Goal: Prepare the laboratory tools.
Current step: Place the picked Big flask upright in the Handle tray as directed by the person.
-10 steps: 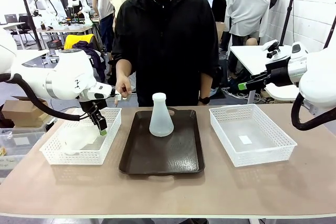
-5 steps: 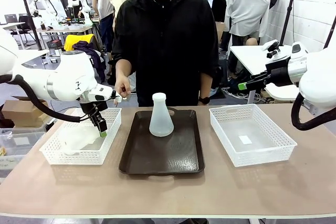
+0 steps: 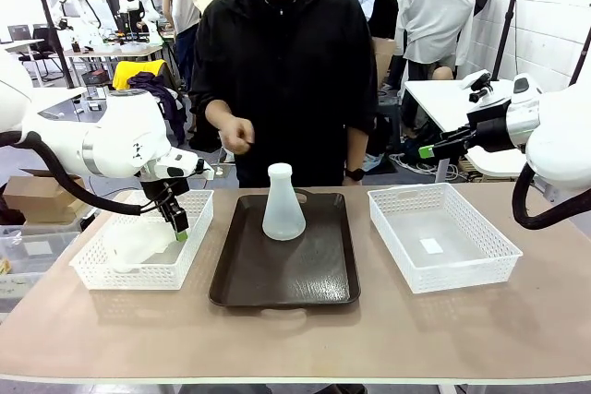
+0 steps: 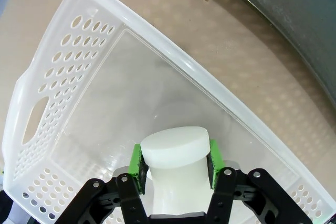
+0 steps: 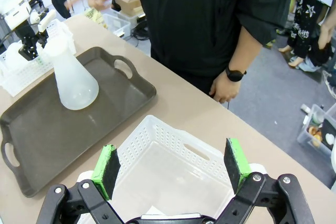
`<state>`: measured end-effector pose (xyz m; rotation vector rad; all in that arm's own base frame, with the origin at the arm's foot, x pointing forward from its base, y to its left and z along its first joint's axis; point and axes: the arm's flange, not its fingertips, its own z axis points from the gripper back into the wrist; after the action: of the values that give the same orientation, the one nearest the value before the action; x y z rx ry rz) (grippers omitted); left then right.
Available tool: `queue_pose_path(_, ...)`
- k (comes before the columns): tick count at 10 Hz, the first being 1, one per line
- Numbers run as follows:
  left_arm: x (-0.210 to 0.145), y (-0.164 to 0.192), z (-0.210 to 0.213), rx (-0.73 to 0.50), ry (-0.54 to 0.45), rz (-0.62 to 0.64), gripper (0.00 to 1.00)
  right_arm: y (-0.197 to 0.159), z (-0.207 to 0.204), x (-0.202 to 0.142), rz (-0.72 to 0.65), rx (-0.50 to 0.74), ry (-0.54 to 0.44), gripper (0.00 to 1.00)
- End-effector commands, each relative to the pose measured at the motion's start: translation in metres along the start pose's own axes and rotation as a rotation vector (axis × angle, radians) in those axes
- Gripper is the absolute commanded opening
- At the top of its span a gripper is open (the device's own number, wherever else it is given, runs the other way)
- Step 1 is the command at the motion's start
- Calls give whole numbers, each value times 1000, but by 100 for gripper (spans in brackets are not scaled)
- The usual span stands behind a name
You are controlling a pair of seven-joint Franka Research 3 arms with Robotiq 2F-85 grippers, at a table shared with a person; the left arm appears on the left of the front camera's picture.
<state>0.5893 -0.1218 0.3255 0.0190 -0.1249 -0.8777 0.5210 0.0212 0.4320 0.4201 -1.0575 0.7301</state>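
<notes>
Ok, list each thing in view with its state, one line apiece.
Flask in left basket: gripped at the neck.
Flask on tray: upright, free.
Left pincer: shut on the flask neck.
Right pincer: open, above the right basket.
Tray: flat on table.
</notes>
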Motion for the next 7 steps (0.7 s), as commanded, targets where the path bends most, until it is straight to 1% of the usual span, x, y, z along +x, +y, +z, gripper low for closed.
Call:
queue_pose_path(1,0,1,0,13,5,-3,0,0,0,2,-5,1,7,100)
queue_pose_path(7,0,1,0,13,5,-3,0,0,0,2,-5,1,7,100)
